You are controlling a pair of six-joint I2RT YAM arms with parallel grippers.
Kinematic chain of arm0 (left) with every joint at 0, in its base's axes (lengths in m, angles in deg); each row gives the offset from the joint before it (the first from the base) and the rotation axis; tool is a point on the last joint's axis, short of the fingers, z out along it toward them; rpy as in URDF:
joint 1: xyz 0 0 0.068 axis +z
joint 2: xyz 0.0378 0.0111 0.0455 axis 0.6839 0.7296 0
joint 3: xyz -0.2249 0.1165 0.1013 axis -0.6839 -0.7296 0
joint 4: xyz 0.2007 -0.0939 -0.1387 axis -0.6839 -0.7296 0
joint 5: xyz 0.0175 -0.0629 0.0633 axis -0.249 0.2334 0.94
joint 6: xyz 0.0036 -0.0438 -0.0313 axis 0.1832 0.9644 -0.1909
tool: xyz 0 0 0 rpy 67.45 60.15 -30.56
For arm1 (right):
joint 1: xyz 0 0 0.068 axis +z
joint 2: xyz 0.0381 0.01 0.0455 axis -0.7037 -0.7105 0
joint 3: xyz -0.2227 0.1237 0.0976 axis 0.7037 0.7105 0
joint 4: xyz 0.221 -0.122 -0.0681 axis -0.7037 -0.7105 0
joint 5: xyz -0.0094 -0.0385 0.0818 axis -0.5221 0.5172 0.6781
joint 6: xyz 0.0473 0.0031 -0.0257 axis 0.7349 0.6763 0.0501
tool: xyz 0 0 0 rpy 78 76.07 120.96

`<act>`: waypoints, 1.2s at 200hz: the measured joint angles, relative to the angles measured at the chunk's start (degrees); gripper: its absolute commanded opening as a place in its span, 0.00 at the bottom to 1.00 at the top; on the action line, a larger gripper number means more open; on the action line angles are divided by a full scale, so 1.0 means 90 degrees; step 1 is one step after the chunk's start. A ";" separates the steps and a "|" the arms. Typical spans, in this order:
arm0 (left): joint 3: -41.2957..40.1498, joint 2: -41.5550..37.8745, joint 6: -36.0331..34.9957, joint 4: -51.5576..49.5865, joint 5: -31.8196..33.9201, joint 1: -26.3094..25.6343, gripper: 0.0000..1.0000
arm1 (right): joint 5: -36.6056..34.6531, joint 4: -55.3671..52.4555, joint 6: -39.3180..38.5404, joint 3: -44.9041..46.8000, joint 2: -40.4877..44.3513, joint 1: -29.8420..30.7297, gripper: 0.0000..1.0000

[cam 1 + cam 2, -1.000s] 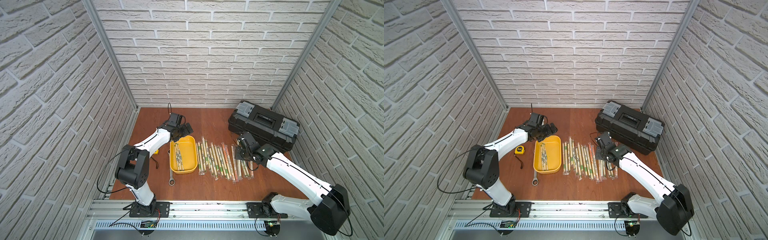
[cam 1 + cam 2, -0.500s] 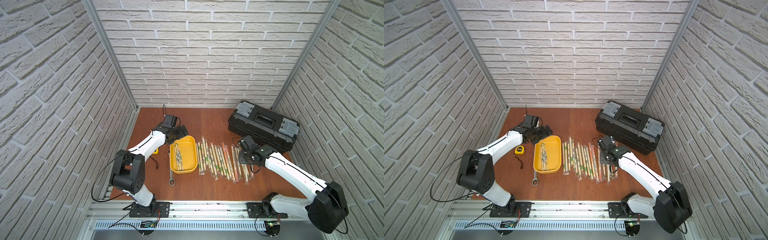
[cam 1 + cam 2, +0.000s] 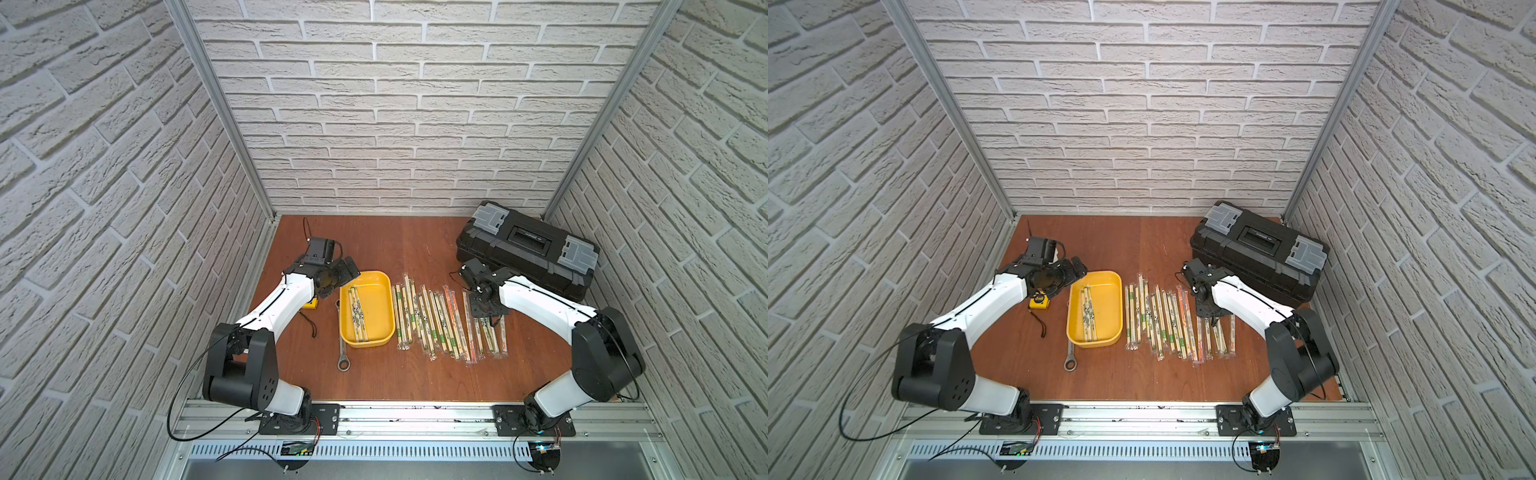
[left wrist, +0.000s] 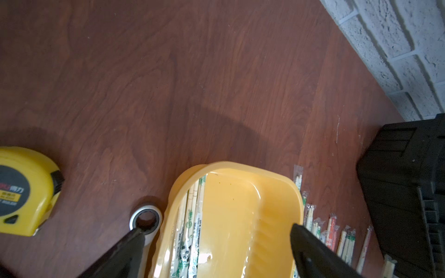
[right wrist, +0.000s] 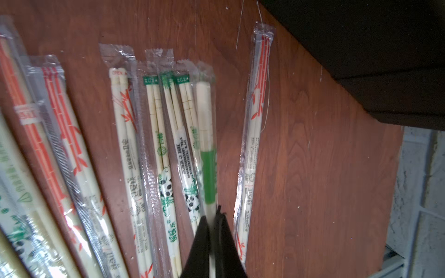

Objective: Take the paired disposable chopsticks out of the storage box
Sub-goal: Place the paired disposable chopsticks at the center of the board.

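Drawn back toward the left edge of the tabletop since a second ago: left gripper (image 3: 344, 276), then over the far end of the yellow tray (image 3: 365, 275), now just beside its far left corner. Hangs spread wide and empty; in the left wrist view frames the tray's far end between two black fingers (image 4: 134, 240).

Lowered toward the tabletop over the same second: right gripper (image 3: 484, 313), still over the right end of the row of wrapped chopsticks (image 3: 432, 320). Stays pressed together, pinching a green-banded pair (image 5: 208, 149). Blurs that pair in the right wrist view, with its sleeve overlapping the neighbouring one. Cannot tell whether lifted clear of the tabletop or touching it.

Sits left of the tabletop's middle, the tray, long sides running front to back. Holds a few wrapped pairs (image 3: 356, 309) against its left wall, the remainder of its floor bare. Spreads the row just beside the tray's right side, green, panda and orange prints mixed.

Lies along the tray's left side, ring end past the front corner: wrench (image 3: 343, 365). Rests near the left edge, partly under the left arm: tape measure (image 3: 1038, 300). Fills the far right corner: black toolbox (image 3: 528, 249).
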 measured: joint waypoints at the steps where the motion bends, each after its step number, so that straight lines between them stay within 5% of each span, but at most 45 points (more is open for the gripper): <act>1: -0.0002 -0.0005 0.0000 0.0000 0.0000 0.0002 0.98 | -0.0005 0.0000 0.0000 -0.0010 -0.0017 0.0000 0.02; 43: -0.0182 -0.0192 -0.0012 -0.0019 -0.0022 0.0182 0.98 | -0.0291 -0.0027 -0.0136 -0.0289 -0.0869 -0.0056 0.05; 98: -0.0313 -0.0471 -0.0068 -0.0056 -0.0046 0.0369 0.98 | -0.0425 -0.0007 -0.0221 -0.0367 -0.1202 -0.0180 0.34; 179: -0.0357 -0.0522 -0.0100 -0.0078 -0.0070 0.0425 0.98 | 0.0109 -0.0085 -0.0223 -0.0481 -0.0668 -0.0134 0.35; 240: -0.0656 -0.0658 -0.0138 -0.0287 -0.0134 0.0974 0.98 | 0.1239 0.0005 -0.0109 -0.2373 -0.0449 0.1027 0.36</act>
